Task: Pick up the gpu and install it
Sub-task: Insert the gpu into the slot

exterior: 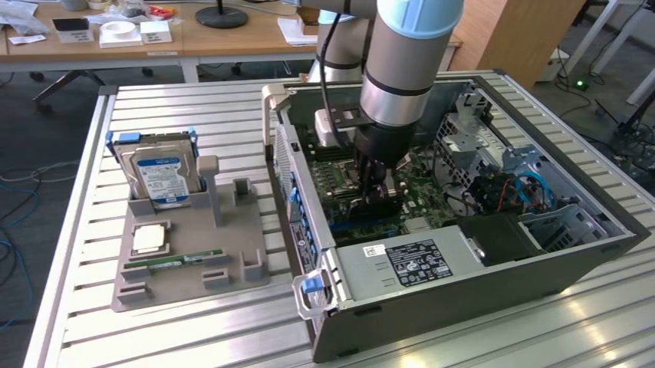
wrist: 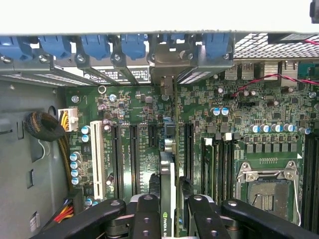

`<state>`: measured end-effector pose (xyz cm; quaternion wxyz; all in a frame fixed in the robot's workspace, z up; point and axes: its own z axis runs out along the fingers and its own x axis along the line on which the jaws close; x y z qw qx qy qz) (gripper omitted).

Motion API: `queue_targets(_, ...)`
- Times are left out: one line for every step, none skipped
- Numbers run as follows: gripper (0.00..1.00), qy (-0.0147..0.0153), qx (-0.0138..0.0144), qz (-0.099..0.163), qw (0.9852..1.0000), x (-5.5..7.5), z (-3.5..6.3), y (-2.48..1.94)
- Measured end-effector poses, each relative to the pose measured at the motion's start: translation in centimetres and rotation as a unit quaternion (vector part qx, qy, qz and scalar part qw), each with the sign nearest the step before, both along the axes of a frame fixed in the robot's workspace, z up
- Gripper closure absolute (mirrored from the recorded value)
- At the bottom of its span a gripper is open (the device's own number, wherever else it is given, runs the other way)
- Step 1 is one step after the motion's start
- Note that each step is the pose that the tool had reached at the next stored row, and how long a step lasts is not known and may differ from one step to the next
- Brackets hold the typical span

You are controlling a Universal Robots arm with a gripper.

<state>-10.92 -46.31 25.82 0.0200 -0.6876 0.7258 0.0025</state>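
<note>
Black claw [wrist: 171, 200] pinched thin dark gpu card [wrist: 167, 172] edge-on, upright at green motherboard [wrist: 139, 102] slots inside open grey computer case [exterior: 573, 264].

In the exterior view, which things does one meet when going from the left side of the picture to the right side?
Hard drive standing in the grey holder → gripper shut on the gpu, inside the computer case → blue cables.

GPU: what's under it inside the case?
The gpu, gripped by the gripper, is over the motherboard and its slots; what lies directly beneath is covered.
</note>
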Motion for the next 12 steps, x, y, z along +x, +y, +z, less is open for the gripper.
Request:
queue_targets(0.74,0.0000,0.0001,0.000,1.0000,-0.02,0.00,0.00)
queue_targets(0.74,0.0000,0.0002,0.000,1.0000,-0.04,0.00,0.00)
queue_targets(0.74,0.0000,0.0004,0.000,1.0000,-0.06,0.00,0.00)
queue_targets(0.74,0.0000,0.0005,0.000,1.0000,-0.08,0.00,0.00)
queue_targets(0.74,0.0000,0.0006,0.000,1.0000,-0.11,0.00,0.00)
queue_targets(0.74,0.0000,0.0008,0.000,1.0000,-0.14,0.00,0.00)
queue_targets(0.74,0.0000,0.0009,0.000,1.0000,-0.15,-0.01,0.00)
queue_targets(0.74,0.0000,0.0011,0.000,1.0000,-0.16,-0.01,0.00)
queue_targets(0.74,0.0000,0.0014,0.000,1.0000,-0.16,-0.02,0.00)
queue_targets(0.74,0.0000,0.0014,0.000,1.0000,-0.16,-0.05,-0.01)
queue_targets(0.74,0.0002,0.0015,0.000,1.0000,-0.17,-0.10,-0.01)
queue_targets(0.74,0.0002,0.0015,0.000,1.0000,-0.17,-0.15,-0.01)
